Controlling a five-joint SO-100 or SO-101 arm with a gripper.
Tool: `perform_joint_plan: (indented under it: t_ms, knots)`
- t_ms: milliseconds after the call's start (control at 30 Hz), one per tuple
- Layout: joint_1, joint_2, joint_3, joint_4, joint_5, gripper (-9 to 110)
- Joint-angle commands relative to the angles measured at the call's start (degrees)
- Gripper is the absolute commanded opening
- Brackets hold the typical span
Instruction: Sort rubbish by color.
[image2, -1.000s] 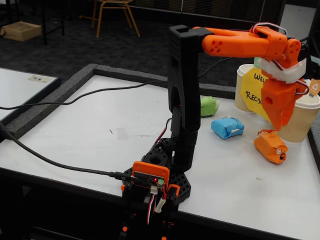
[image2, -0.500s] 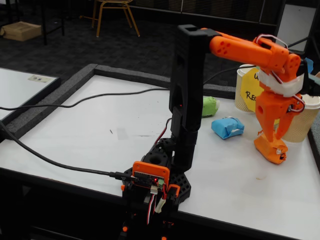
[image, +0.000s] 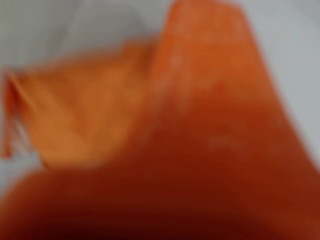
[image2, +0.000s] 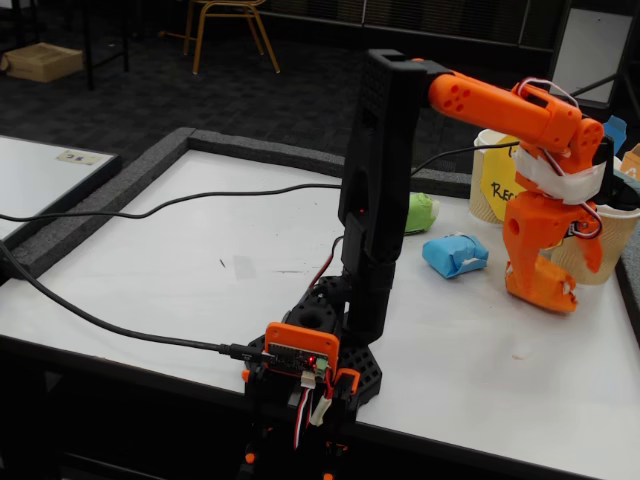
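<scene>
Three wads are seen on the tabletop (image2: 180, 260). The claw (image2: 545, 290) is lowered onto the orange wad (image2: 548, 292), presumably for a grasp; it is opening, not pinching. The blue wad (image2: 455, 254) lies just left of the orange wad, the green wad (image2: 420, 212) farther left.
</scene>
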Motion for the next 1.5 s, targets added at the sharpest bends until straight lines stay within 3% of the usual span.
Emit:
perform_joint_plan:
  t_ms: [0, 500, 767, 900, 1467]
  knots:
    - [-0.44, 1.49, -7.03, -0.53, 0.79, 32]
    - [-0.53, -6.42, -5.27, -10.20, 0.62, 29]
    - [-0.53, -8.09, -7.38, -11.69, 0.62, 11]
    - [-0.53, -7.91, -9.49, -8.61, 0.62, 4]
    - [-0.53, 2.55, -16.26, 5.45, 0.97, 0]
